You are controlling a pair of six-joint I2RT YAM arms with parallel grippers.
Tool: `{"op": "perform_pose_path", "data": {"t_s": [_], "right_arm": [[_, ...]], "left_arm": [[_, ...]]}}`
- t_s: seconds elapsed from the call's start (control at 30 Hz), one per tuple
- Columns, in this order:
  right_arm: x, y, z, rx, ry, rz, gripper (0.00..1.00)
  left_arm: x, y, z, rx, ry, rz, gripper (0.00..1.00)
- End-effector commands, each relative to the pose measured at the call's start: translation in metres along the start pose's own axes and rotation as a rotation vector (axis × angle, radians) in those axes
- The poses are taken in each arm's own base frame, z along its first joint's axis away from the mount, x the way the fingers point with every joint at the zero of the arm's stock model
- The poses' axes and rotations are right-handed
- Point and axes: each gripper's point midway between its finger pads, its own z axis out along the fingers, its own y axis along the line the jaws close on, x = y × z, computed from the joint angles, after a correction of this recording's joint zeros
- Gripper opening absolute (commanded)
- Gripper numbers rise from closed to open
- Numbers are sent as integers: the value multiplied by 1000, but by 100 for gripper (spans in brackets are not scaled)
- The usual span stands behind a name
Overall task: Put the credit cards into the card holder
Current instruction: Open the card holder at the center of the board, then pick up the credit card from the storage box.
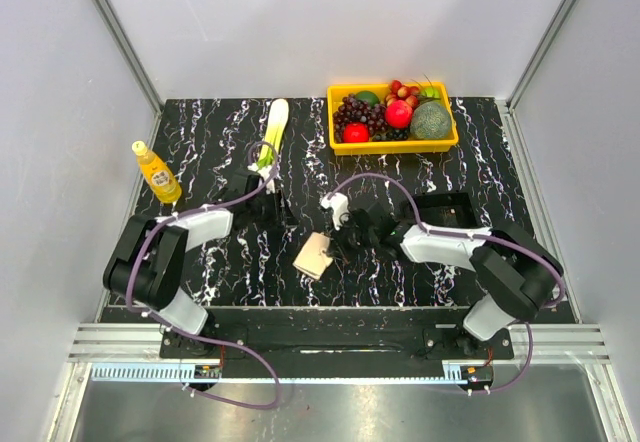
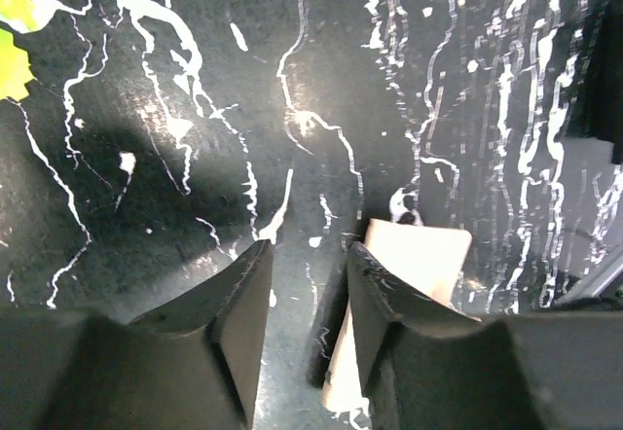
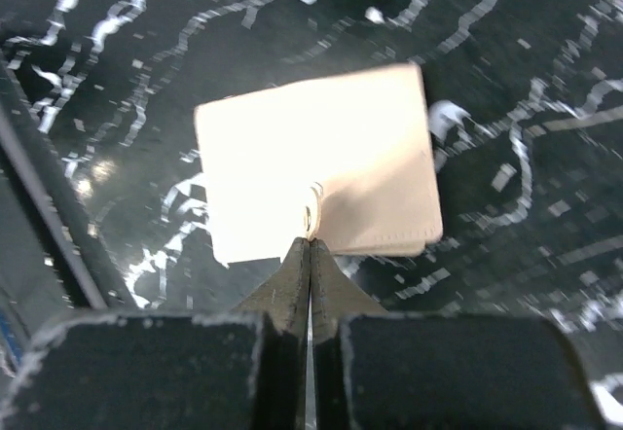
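Note:
The beige card holder (image 1: 313,255) lies folded on the black marbled table, in front of and between the arms. In the right wrist view the card holder (image 3: 321,148) fills the middle, and my right gripper (image 3: 311,243) is shut, its tips pinching the small clasp tab at the near edge. In the top view the right gripper (image 1: 328,240) sits at the holder's far right corner. My left gripper (image 2: 310,255) is open and empty just above the table, with the card holder (image 2: 428,260) partly hidden behind its right finger. No credit cards show in any view.
A yellow basket (image 1: 340,145) of fruit stands at the back right. A yellow bottle (image 1: 157,172) stands at the far left. A yellow-green vegetable (image 1: 273,127) lies at the back centre. A black tray (image 1: 450,207) sits behind the right arm.

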Motion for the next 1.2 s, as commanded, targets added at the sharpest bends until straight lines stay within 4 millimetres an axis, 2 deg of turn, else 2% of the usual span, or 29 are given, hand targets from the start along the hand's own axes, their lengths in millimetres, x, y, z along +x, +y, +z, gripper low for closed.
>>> {"op": "perform_pose_path", "data": {"t_s": [0.0,0.03,0.13,0.2,0.23,0.27,0.33,0.37,0.47,0.53,0.6,0.7,0.8,0.93,1.03,1.1,1.17], "right_arm": [[-7,-30,-28,122,-52,-32,0],[-6,-32,-36,142,-49,-22,0],[1,-29,-50,159,-69,32,11],[10,-37,-59,225,-65,113,32],[7,-38,-63,243,-84,142,52],[3,-40,-70,278,-93,174,58],[-21,-45,-90,360,-125,222,61],[-36,-54,-104,445,-166,252,67],[-62,-92,-159,753,-252,391,64],[-60,-110,-187,874,-230,525,70],[-48,-129,-209,952,-169,668,69],[-40,-138,-224,1007,-76,770,70],[-32,-147,-225,1022,19,800,70],[-7,-167,-220,1034,122,883,71],[5,-196,-219,1032,74,900,66],[-2,-210,-208,930,-3,873,66],[-3,-218,-203,894,-21,910,60]], "left_arm": [[-17,-15,-21,24,-86,30,43],[-20,-17,-25,20,-102,40,49],[-15,-16,-34,-2,-108,43,53],[-14,-18,-40,-8,-119,57,56],[-12,-18,-42,-18,-117,72,57],[-12,-19,-45,-30,-121,85,60],[-14,-21,-50,-52,-142,103,67],[-15,-24,-54,-53,-156,111,71],[-23,-40,-64,-66,-203,160,79],[-32,-52,-75,-81,-250,196,86],[-43,-63,-89,-92,-280,205,90],[-58,-72,-111,-126,-326,229,99],[-67,-73,-125,-157,-342,275,99],[-64,-72,-126,-170,-311,287,99],[-60,-79,-122,-113,-314,316,99],[-57,-81,-122,-85,-311,350,99],[-58,-83,-124,-79,-318,369,99]]}}
